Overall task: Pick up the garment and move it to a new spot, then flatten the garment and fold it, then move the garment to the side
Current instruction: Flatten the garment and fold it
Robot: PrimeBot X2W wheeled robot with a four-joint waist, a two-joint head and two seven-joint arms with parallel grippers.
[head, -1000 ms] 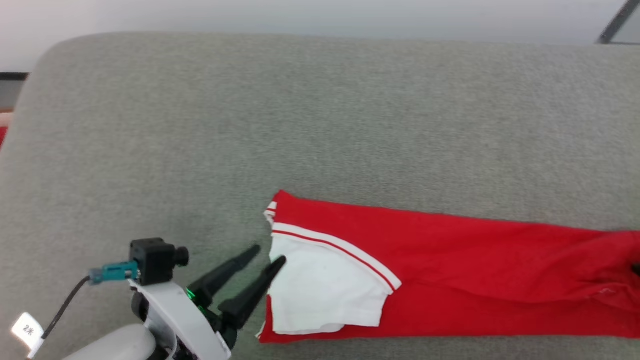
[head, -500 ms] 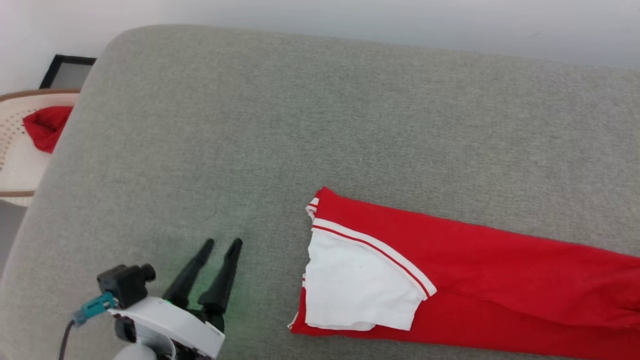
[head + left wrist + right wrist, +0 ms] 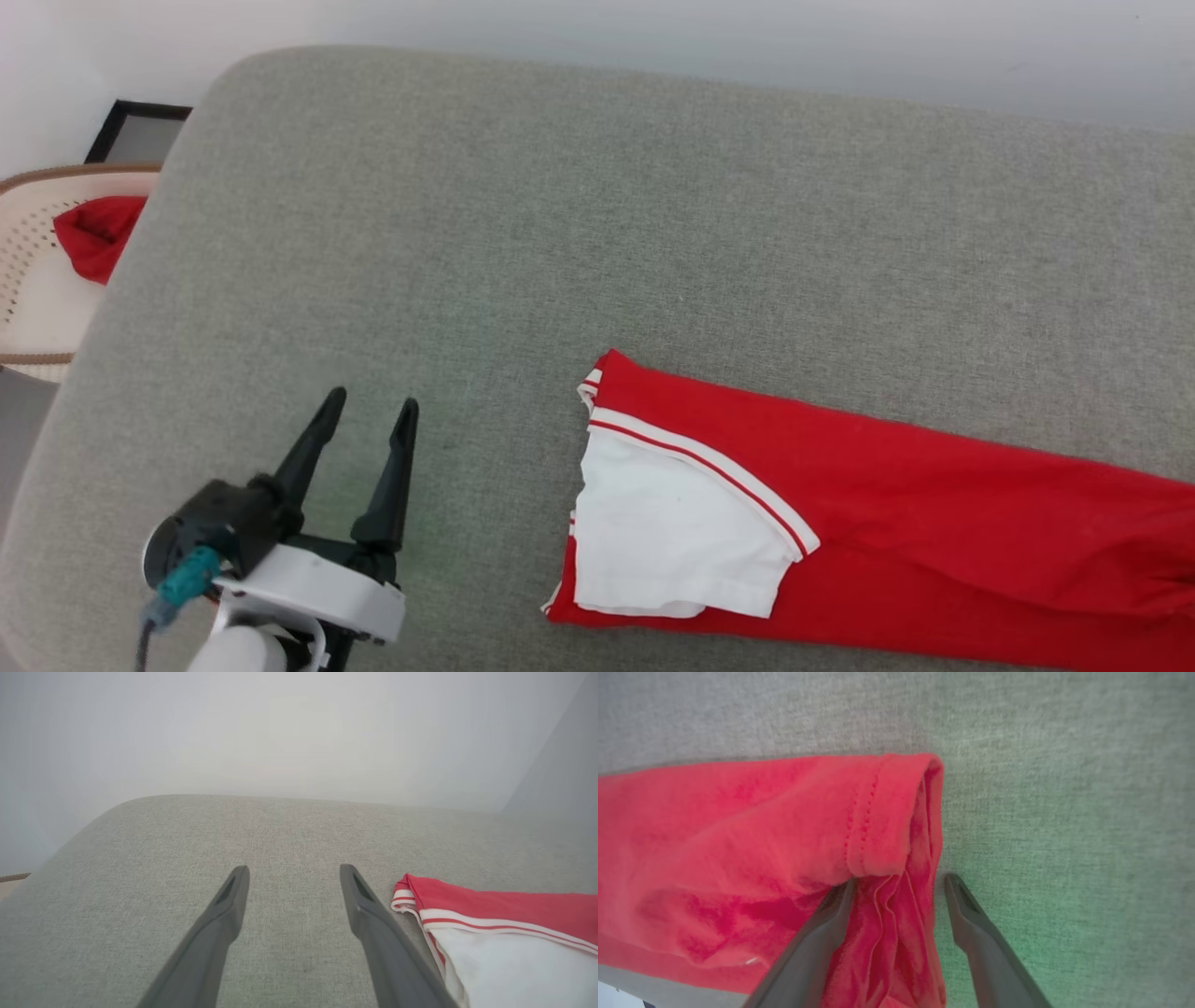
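Observation:
The garment (image 3: 887, 504) lies folded into a long red strip on the grey cushion (image 3: 560, 233), white sleeve with striped trim on top at its left end. My left gripper (image 3: 372, 399) stands open over bare cushion, well left of the sleeve and apart from it. The left wrist view has the left gripper (image 3: 293, 870) with wide-spread fingers and the garment's striped trim (image 3: 514, 933) just to the right of them. In the right wrist view my right gripper (image 3: 901, 881) is open at the garment's red hemmed end (image 3: 738, 835), loose folds lying between its fingers.
A pale woven basket (image 3: 28, 289) holding a plain red cloth scrap (image 3: 93, 238) sits past the cushion's left edge, with a dark frame (image 3: 140, 131) behind it. A white wall runs along the cushion's far edge.
The head camera has shifted. My left gripper has drawn away leftward from the white sleeve and turned its fingers to point up the view. The garment lies as before.

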